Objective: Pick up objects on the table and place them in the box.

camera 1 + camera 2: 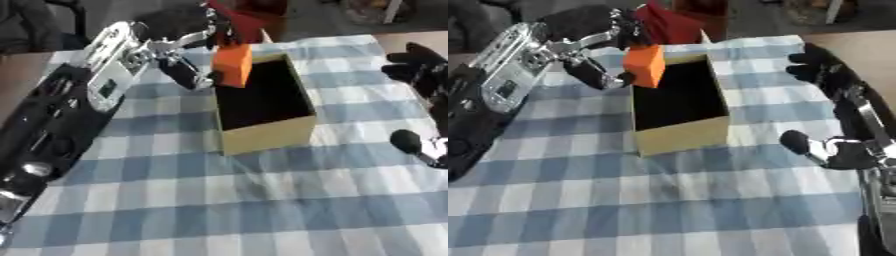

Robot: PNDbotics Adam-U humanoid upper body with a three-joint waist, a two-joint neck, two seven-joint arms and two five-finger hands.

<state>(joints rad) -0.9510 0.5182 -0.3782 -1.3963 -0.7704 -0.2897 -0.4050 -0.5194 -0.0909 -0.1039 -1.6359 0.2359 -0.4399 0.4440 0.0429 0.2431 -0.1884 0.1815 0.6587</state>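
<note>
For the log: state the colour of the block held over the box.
Orange block, in the left robot hand; clearest in the right eye view.

Room around the box (262,132): open top, crowded far-left corner

The box mouth is mostly clear, dark inside with nothing I can make out sticking up, but the left hand (179,47) with its orange block (233,65) hangs right over the far-left rim, so that corner's blocked, and the left arm takes up the far part of the side left of the box. Near side of the box is just bare checked tablecloth (219,210), loads of room. Right of the box there's a free strip of cloth, then the right hand (829,72) sits out by the edge. Something red (662,22) stands just behind the box.
</note>
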